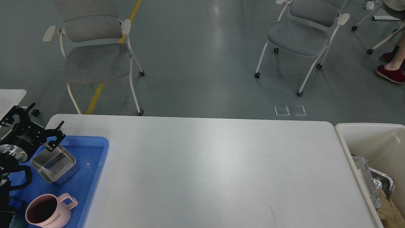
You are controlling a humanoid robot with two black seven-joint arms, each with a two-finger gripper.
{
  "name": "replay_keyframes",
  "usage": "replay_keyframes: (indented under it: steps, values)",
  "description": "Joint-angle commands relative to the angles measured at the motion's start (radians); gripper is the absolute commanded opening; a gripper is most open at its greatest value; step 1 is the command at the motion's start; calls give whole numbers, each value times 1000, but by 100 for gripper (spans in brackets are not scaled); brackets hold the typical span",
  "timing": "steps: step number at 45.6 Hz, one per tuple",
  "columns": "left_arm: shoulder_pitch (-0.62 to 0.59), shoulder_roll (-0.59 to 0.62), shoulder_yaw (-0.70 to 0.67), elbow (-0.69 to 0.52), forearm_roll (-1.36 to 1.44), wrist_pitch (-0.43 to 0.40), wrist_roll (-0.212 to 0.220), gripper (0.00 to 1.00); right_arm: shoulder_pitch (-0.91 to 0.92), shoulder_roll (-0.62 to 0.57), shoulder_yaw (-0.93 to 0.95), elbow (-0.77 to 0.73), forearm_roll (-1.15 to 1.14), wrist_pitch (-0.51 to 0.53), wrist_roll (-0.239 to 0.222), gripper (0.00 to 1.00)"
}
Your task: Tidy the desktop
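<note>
The white desktop (205, 164) fills the middle of the head view, and its surface is bare apart from the tray. My left gripper (34, 125) is open and empty. It hovers at the far left, above the back left corner of the blue tray (91, 177), right beside a square steel box (53, 163) in that tray. A pink mug (47, 212) marked HOME stands in the tray nearer to me. My right gripper is out of view.
A cream bin (373, 133) stands off the desktop's right end, with crumpled foil trays (368, 180) and brown paper (390, 209) inside. Two grey chairs (91, 60) (300, 34) stand on the floor beyond. A second white table's corner (9, 96) is at the left.
</note>
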Motion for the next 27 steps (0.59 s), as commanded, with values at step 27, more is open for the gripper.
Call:
replay_keyframes:
  steps: [27]
  values:
    - [-187,-203,288,76,50,-132,-267,97,137,168,16,202,305,37,374,100]
